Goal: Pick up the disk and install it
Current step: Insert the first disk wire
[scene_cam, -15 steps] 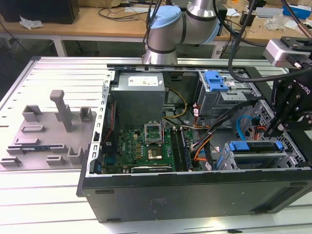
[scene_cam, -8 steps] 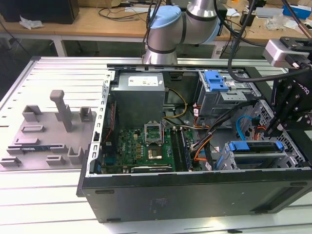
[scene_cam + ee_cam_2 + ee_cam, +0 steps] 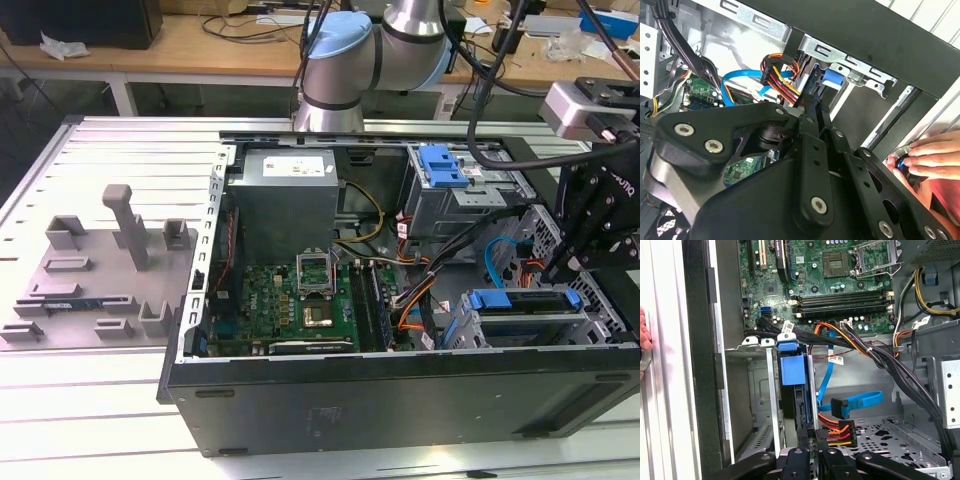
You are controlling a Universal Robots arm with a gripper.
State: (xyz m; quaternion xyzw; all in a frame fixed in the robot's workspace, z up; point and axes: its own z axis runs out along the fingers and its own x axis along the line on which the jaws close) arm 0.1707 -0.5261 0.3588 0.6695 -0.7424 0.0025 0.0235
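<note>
As the end effector [image 3: 814, 452] is clamped on the disk [image 3: 791, 371] inside the drive bay [image 3: 757, 405], treat pickup as done. Final seating looks unfinished.

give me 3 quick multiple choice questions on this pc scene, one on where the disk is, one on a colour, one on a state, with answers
1. Where is the disk relative to the case?
A) outside it
B) in the drive cage inside it
C) lifted clear above it

2. What colour is the loose flat cable beside the disk?
A) green
B) white
C) blue

3. How is the case standing?
A) on its side, open
B) upright, closed
C) on its side, panel fitted

Answers:
1 B, since the first wrist view shows the disk's blue bracket standing in the cage slot.
2 C, since the cable and its plug are bright blue in the first wrist view.
3 A, since the motherboard faces up uncovered in the exterior view.
</note>
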